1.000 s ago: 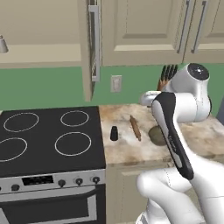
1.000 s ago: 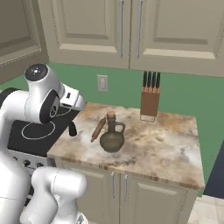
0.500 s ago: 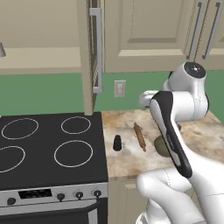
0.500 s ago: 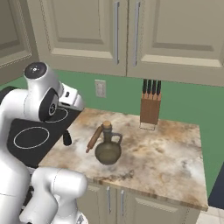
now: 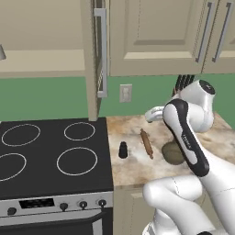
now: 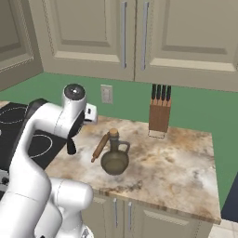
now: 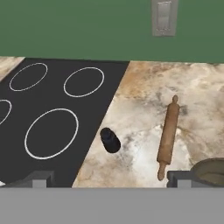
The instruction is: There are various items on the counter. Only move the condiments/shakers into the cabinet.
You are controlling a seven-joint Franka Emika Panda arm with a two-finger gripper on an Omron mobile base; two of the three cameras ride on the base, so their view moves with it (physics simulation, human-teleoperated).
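The small black shaker point(image 7: 110, 140) stands on the marbled counter point(image 6: 176, 162) just beside the stovetop's edge, also seen from the left base point(image 5: 123, 149). My gripper point(image 7: 109, 178) hovers open above and short of it, with nothing between the fingertips point(image 7: 40, 177). The wooden rolling pin point(image 7: 168, 135) lies to the shaker's right. Beside it stands the dark olive corked jug point(image 6: 115, 157), its rim at the hand view's lower right corner point(image 7: 212, 171). The cabinet point(image 5: 41, 59) is open, its door point(image 5: 102, 55) swung out edge-on. A small pale grey object point(image 5: 1, 53) sits on its shelf at the frame's left edge.
The black four-ring stovetop point(image 5: 50, 151) borders the counter on the left. A wooden knife block point(image 6: 159, 114) stands against the green wall at the back. Double-door wall cupboards point(image 6: 135, 37) hang above the counter. A wall outlet point(image 7: 164, 17) is behind the rolling pin.
Both base views have shifted and closed in on the counter, so the cameras moved. The items on the counter have stayed put. The gripper has stayed open.
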